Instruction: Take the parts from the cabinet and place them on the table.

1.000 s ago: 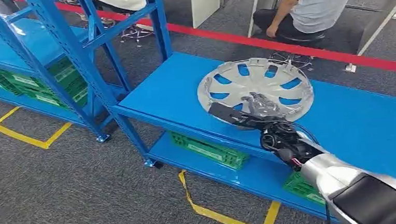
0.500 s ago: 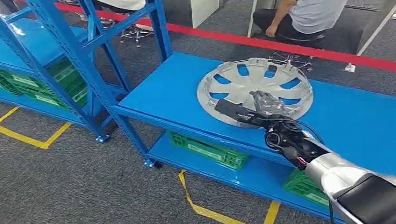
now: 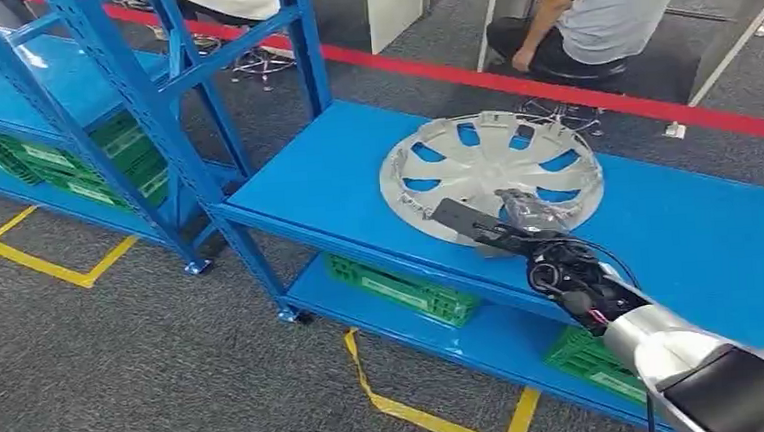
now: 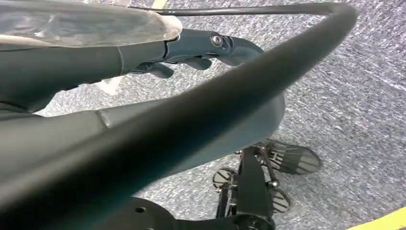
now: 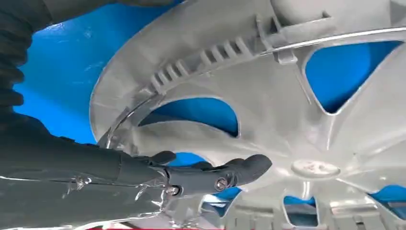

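One hubcap [image 3: 491,172] lies flat on the blue shelf [image 3: 336,179], right of the frame's centre. The right hand [image 3: 504,221] reaches over its near rim, fingers apart, gripping nothing yet. The left hand [image 4: 191,50] hangs empty, fingers loosely spread. Risk — a shallow grip may let the cap slide off.

The right arm [image 3: 666,344] reaches forward from the lower right, silver forearm up to a dark wrist; the right hand [image 3: 504,221] lies flat with fingers [image 5: 239,170] stretched out; the left hand [image 4: 143,52] hangs low, fingers straight.
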`<act>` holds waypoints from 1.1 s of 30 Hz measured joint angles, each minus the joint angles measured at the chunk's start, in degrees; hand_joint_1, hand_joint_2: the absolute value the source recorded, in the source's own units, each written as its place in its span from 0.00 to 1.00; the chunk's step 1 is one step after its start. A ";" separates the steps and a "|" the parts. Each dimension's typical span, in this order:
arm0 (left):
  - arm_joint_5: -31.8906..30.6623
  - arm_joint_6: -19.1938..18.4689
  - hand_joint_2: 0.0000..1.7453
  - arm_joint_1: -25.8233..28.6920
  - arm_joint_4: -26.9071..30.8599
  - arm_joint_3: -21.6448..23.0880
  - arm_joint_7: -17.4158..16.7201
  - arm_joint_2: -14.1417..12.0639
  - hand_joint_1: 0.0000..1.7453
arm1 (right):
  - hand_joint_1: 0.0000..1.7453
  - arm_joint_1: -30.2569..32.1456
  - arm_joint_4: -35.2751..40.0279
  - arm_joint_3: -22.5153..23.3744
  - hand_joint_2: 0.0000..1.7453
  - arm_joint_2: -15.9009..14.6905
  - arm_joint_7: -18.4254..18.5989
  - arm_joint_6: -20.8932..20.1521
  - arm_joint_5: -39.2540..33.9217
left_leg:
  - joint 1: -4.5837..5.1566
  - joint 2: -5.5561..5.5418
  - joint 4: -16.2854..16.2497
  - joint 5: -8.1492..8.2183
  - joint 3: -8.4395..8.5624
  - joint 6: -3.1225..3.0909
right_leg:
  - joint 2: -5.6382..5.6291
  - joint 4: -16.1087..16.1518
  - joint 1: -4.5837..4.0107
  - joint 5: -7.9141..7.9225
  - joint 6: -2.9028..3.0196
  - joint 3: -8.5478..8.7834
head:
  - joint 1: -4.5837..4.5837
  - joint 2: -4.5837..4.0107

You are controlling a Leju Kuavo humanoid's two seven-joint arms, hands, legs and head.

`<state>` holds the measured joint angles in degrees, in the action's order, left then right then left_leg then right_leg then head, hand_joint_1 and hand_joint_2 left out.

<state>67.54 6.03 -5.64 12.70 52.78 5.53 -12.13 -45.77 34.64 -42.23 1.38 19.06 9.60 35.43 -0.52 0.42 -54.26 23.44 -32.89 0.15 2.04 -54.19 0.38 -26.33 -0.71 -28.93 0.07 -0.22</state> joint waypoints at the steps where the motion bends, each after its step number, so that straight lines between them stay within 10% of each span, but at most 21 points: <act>1: 0.00 0.00 0.00 -0.01 0.00 0.04 0.00 0.00 0.00 | 0.00 0.00 0.00 0.07 1.00 -0.07 -0.20 -0.13 -0.02 | 0.00 0.00 0.00 0.00 0.00 0.00 | 0.00 0.00 0.00 0.00 0.00 0.00 | 0.00 0.00; 13: 0.26 -0.02 0.00 -0.01 0.00 0.20 0.07 0.02 0.00 | 0.09 0.12 -0.04 0.76 1.00 -0.09 -1.95 -0.94 -0.59 | 0.00 0.00 0.00 0.00 0.01 0.00 | 0.00 0.00 0.01 0.00 0.00 0.02 | 0.04 0.00; 20: 0.33 -0.02 0.00 -0.01 0.00 0.24 0.22 0.02 0.00 | 0.57 0.11 -0.28 0.77 1.00 -0.09 -3.01 -1.38 -0.81 | 0.00 0.00 0.00 0.00 0.00 0.00 | 0.00 0.00 0.00 0.00 0.00 0.02 | 0.02 0.00; 33: 2.43 -1.16 0.00 -0.01 0.00 0.31 1.07 -0.04 0.00 | 0.87 0.03 -0.92 0.76 1.00 -0.09 -4.30 -0.96 -1.38 | 0.00 -0.02 0.01 0.00 0.00 0.00 | 0.02 0.00 0.00 0.00 0.00 0.03 | 0.04 0.00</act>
<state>69.96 4.87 -5.65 12.70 53.09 6.60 -12.17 -45.74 33.73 -41.46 1.29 14.75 8.63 34.05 -0.52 0.40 -54.26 23.44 -32.89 0.15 2.06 -54.19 0.38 -26.33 -0.71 -28.91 0.11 -0.22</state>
